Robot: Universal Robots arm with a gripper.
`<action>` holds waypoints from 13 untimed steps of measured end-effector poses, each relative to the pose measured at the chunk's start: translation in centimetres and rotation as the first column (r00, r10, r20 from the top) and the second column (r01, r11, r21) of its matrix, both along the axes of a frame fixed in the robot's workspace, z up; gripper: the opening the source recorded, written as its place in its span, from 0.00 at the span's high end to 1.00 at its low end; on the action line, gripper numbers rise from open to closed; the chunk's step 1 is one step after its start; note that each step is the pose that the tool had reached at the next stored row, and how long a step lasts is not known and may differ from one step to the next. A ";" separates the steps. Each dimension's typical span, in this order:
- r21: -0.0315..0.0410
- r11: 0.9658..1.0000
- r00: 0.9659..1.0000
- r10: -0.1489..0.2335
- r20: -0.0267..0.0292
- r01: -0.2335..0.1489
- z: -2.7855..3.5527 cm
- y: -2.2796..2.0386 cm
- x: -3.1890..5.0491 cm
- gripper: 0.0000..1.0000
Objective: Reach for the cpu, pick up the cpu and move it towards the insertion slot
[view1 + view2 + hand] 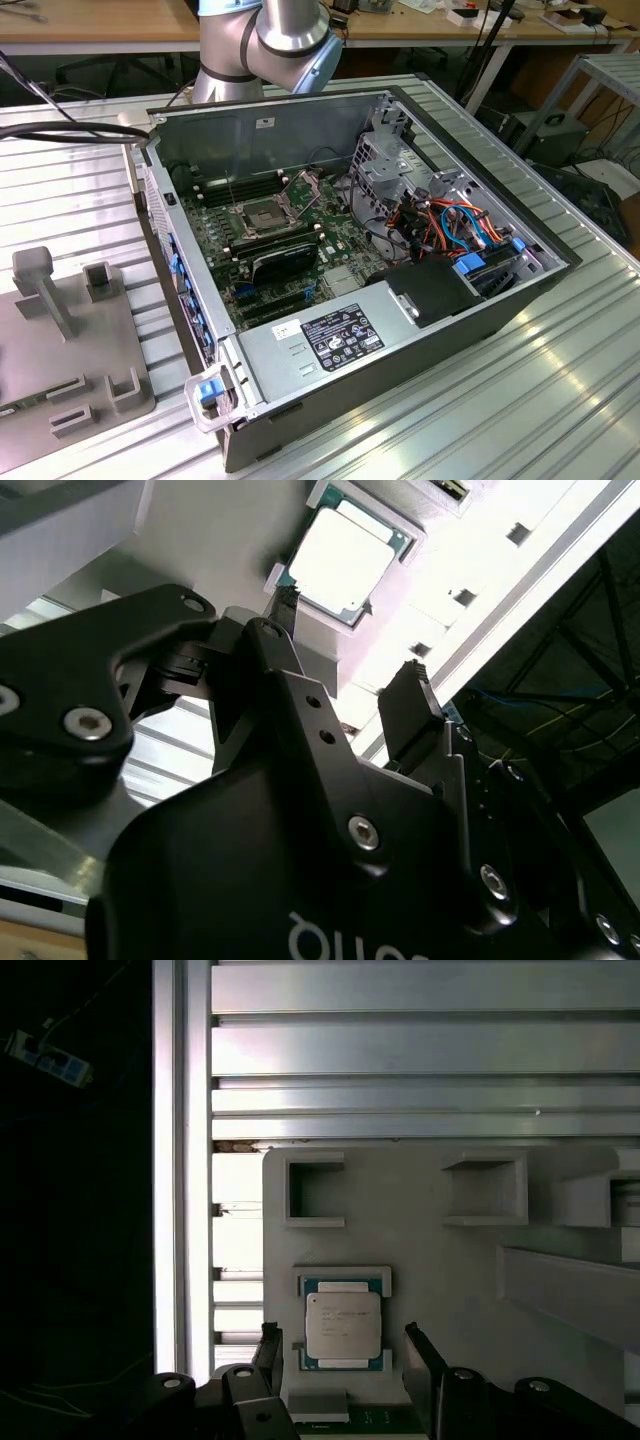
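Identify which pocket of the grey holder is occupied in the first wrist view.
The framed pocket between the fingertips of the open gripper: it holds the cpu, green-edged with a silver lid. The two square pockets beyond it are empty.

Nothing legible, fine print on black label [340,338] atop power supply [275,355], faint markings on cpu [343,1325] lid

Cams: one off-arm, two wrist.
Exterior view angles down into PC case [270,135]; both wrist views sit close, sharing cpu [343,1324] & my end effector [347,635].
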State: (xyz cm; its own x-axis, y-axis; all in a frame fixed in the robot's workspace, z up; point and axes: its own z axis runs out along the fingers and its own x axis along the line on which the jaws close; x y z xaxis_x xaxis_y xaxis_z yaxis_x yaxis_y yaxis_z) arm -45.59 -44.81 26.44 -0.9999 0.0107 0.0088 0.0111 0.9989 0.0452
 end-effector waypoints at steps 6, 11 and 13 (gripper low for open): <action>0.000 1.000 1.000 0.000 0.000 0.000 -0.01 0.00 0.11 0.40; 0.000 1.000 1.000 0.000 0.000 0.000 -0.02 0.00 0.11 0.40; 0.000 1.000 1.000 0.000 0.000 0.000 -0.02 0.00 0.11 0.40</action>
State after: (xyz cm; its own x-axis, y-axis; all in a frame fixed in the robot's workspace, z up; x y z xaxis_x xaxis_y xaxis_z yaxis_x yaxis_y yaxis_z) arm -45.48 -44.82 26.42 -0.9999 0.0107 0.0089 0.0111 0.9989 0.0450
